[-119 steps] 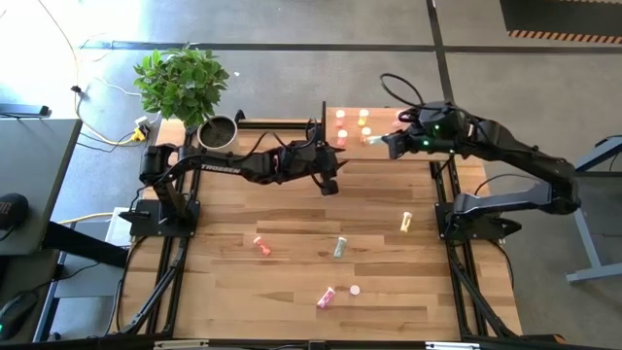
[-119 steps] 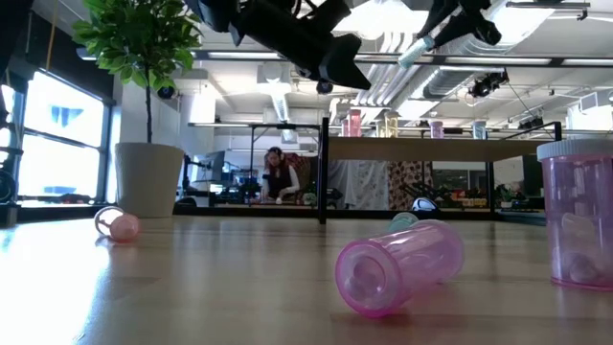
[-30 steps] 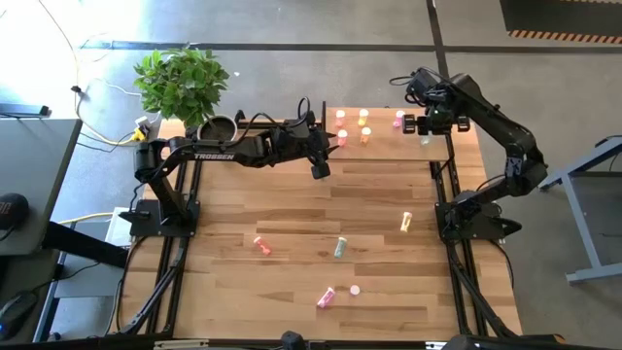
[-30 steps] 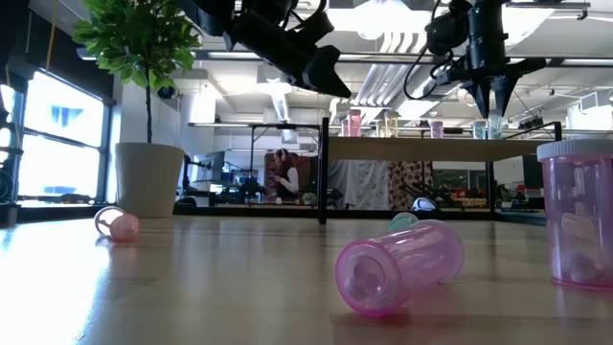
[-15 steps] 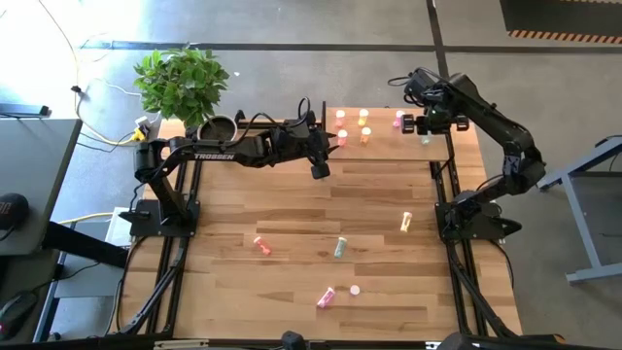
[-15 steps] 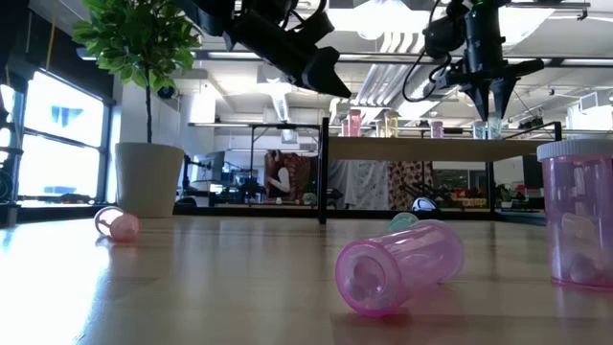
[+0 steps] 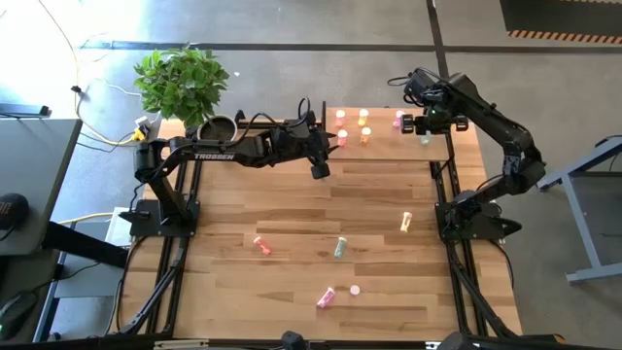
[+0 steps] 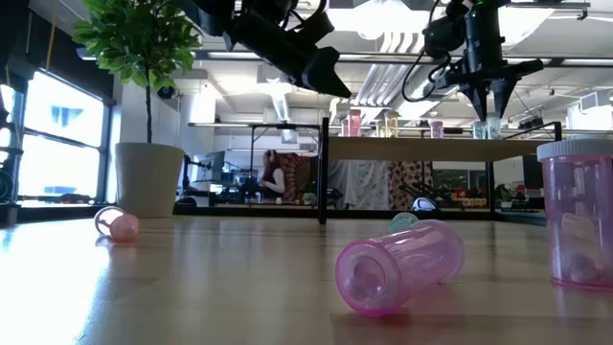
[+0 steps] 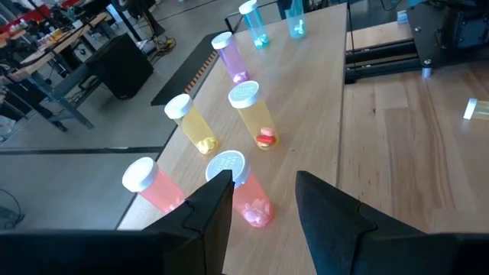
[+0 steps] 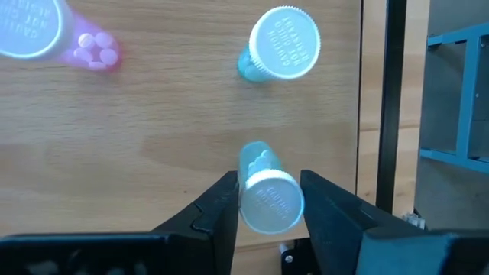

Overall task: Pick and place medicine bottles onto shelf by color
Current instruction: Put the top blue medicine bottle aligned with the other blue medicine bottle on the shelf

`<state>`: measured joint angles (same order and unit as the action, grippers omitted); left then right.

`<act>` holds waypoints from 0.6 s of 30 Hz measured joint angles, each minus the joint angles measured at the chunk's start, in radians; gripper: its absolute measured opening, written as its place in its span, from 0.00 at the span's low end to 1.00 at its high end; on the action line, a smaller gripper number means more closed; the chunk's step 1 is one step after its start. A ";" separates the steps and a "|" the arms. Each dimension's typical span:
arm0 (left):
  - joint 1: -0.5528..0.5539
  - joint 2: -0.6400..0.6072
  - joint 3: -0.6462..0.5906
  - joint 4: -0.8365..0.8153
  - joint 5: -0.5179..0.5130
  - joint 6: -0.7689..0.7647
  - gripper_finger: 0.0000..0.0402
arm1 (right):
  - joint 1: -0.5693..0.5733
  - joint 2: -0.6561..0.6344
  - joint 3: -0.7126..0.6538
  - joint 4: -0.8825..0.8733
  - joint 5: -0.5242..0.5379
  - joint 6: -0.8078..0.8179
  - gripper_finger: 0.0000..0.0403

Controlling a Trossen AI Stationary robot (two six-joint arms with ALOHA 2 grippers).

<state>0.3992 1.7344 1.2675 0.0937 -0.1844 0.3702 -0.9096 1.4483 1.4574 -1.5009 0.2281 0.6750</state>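
Observation:
The shelf (image 7: pixel 384 146) runs along the table's far edge and carries several upright medicine bottles: orange-red and yellow ones (image 9: pixel 256 118), a pink one (image 10: pixel 46 30) and two pale green ones. My right gripper (image 10: pixel 269 177) points down over the shelf's right end, open. Its fingers stand close on either side of the cap of one pale green bottle (image 10: pixel 271 202), which stands on its base. My left gripper (image 7: pixel 319 170) hovers open above the table by the shelf's left end with nothing between its fingers; a pink bottle (image 9: pixel 248 195) stands on the shelf beyond them.
On the tabletop lie a yellow bottle (image 7: pixel 406 222), a green one (image 7: pixel 339 248), an orange-red one (image 7: pixel 260 245) and a pink one (image 7: pixel 326 297) beside a standing pink one (image 8: pixel 579 216). A potted plant (image 7: pixel 185 87) stands at the far left corner. A black upright panel (image 8: pixel 324 168) borders the shelf's left end.
My right gripper's fingers have spread a little apart around the pale green bottle and let go of it. The bottle has stayed upright on the shelf. Both arms have changed their places.

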 joint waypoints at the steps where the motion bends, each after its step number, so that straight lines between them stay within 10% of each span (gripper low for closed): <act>1: 0.000 0.000 0.000 0.000 0.000 0.000 0.33 | 0.000 0.000 0.000 0.000 0.002 0.000 0.34; 18: 0.000 0.000 0.000 0.000 -0.002 0.000 0.33 | 0.000 0.000 0.000 0.000 0.066 -0.021 0.38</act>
<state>0.3992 1.7345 1.2675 0.0940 -0.1864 0.3702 -0.9096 1.4483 1.4574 -1.5012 0.2942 0.6540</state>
